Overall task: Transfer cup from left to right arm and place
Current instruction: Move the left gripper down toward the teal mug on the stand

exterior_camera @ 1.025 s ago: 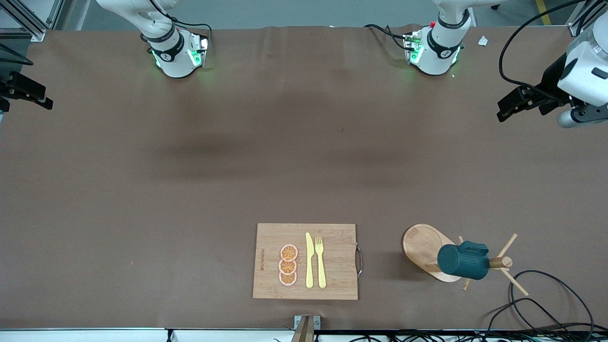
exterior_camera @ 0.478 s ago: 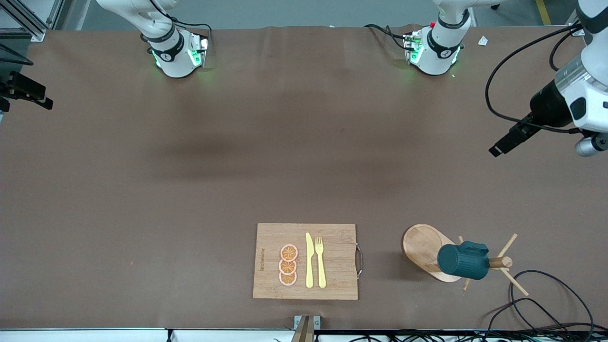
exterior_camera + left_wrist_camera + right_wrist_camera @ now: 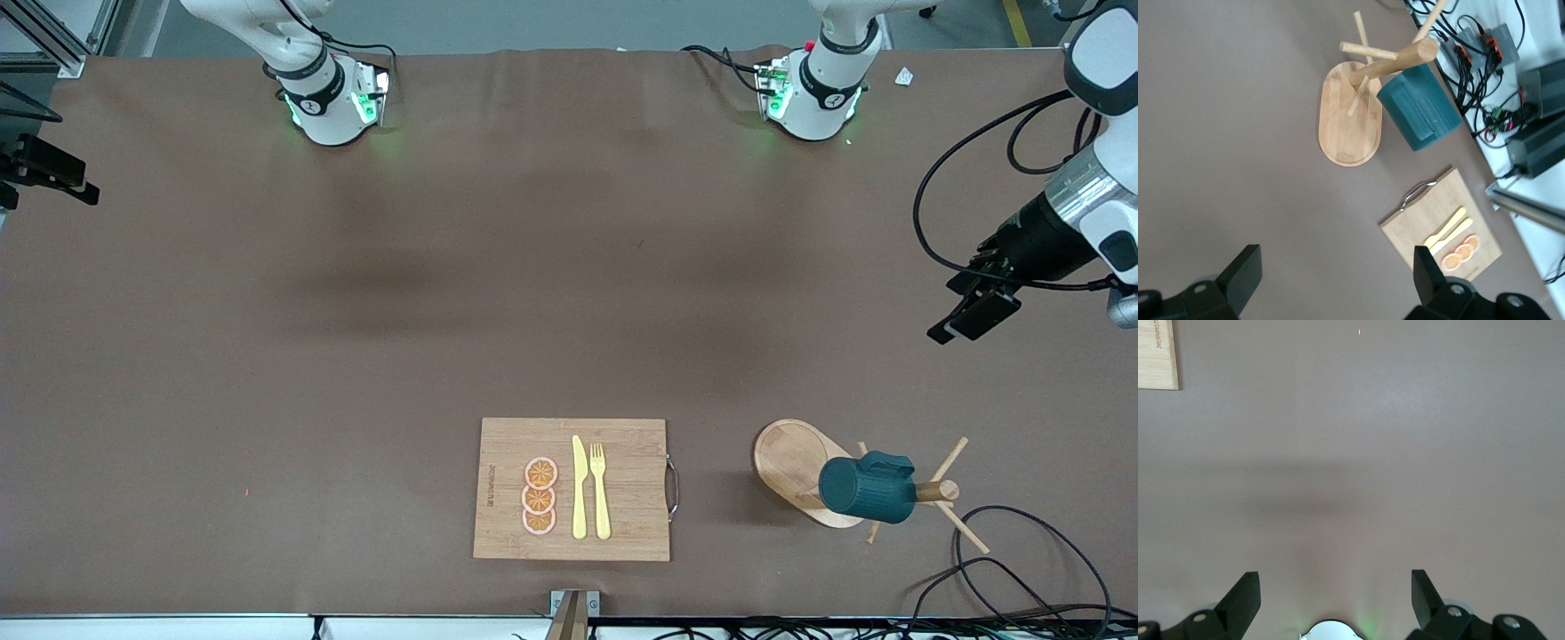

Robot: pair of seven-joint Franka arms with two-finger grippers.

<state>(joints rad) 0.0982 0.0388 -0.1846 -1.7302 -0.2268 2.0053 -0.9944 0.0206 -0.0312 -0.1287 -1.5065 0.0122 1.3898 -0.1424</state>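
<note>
Bamboo cutting board [image 3: 622, 489] lay nearest the camera, beside a wooden peg stand [image 3: 796, 471] where the dark teal cylindrical cup [image 3: 867, 488] hung. The left gripper [image 3: 971, 316] hovered over bare table, fingers wide apart and empty. The right gripper [image 3: 1335, 597] waited over its arm's base, likewise spread and empty.

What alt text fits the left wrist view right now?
The open left hand hangs over bare table, aimed at a teal cup hung on a wooden mug tree. A cutting board with utensils and orange slices lies beside the tree.
</note>
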